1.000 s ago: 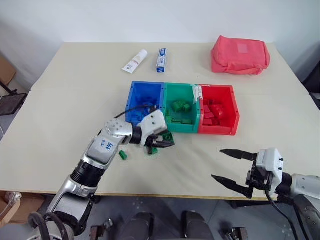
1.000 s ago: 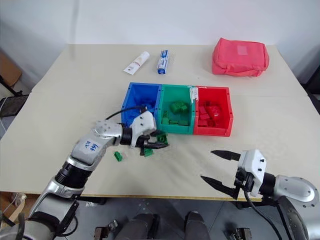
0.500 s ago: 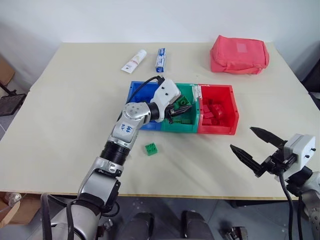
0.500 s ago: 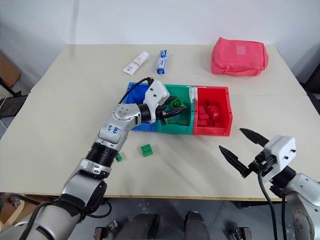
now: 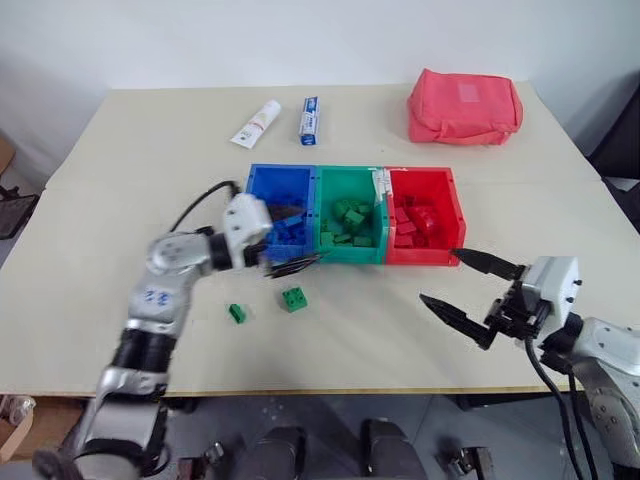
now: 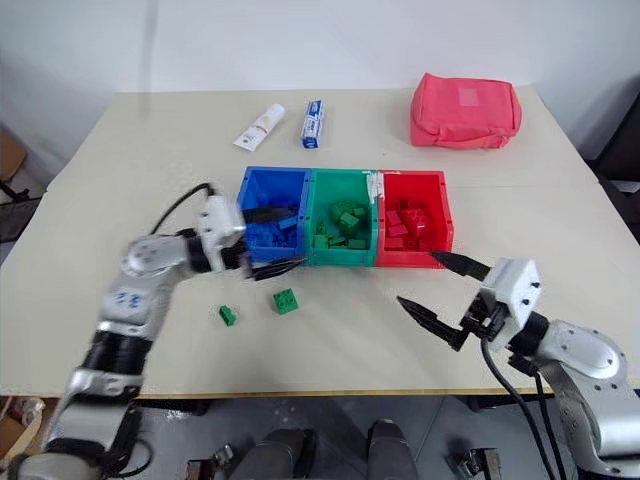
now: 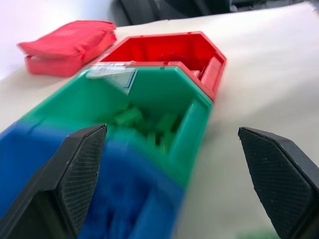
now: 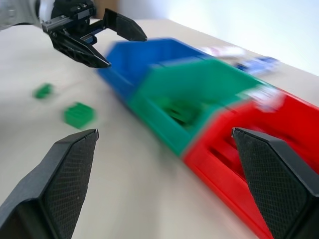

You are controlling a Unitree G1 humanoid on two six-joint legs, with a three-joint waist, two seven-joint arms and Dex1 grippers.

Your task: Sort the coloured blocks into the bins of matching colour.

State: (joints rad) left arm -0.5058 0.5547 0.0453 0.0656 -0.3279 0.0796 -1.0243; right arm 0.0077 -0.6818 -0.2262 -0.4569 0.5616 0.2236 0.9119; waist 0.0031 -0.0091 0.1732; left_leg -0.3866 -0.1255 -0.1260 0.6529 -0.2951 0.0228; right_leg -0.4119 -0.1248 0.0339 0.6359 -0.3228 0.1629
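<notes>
In the left eye view the left arm reaches in from the lower left, its forearm bent toward the centre. The left gripper (image 5: 290, 239) hangs spread and empty at the front corner of the blue bin (image 5: 262, 180), one finger over the bin, the other before its front wall. The green bin (image 5: 349, 181) and red bin (image 5: 419, 178) adjoin to the right, each holding bricks of its colour. Two green blocks lie on the table (image 5: 120, 180) below the gripper: a larger block (image 5: 294, 299) and a smaller block (image 5: 237, 314). The right gripper (image 5: 462, 290) sits lower right, spread wide, empty. A pouch (image 5: 464, 106) lies upper right, a tube and a small box upper centre.

In the left wrist view, both fingers (image 7: 75, 174) flank the bins.

In the right wrist view, the left gripper stands upper left.
</notes>
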